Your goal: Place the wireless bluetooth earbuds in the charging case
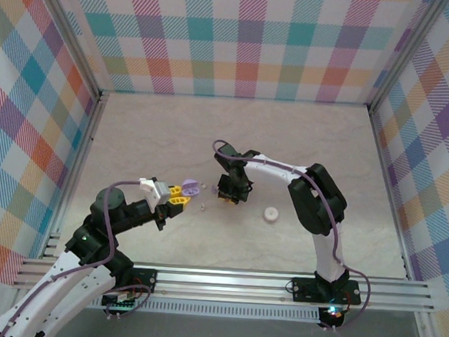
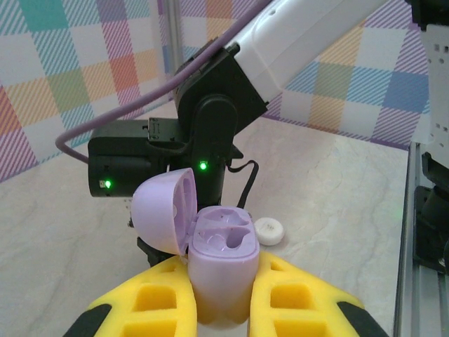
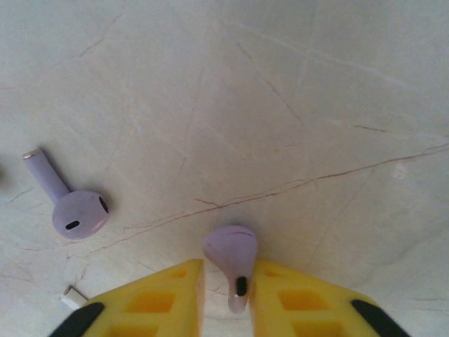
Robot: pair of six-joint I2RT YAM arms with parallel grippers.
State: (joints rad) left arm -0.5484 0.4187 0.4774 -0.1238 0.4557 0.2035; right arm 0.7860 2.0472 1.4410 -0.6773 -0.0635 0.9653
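Note:
My left gripper (image 2: 221,295) is shut on the pale purple charging case (image 2: 221,263), which stands upright between the yellow fingers. Its lid (image 2: 163,210) is flipped open to the left and both sockets are bare. In the top view the case (image 1: 191,188) hangs left of centre, just left of my right gripper (image 1: 230,194). My right gripper (image 3: 228,277) points down at the table, its fingertips partly open around a pale purple earbud (image 3: 231,254) with the head down and the stem up. A second purple earbud (image 3: 74,210) lies flat on the table to the left.
A small white round disc (image 1: 270,213) lies on the marble table right of my right gripper, and it also shows behind the case (image 2: 269,231). A tiny white piece (image 3: 72,298) lies by my right gripper's left finger. Checked walls enclose the table, with a metal rail along the near edge.

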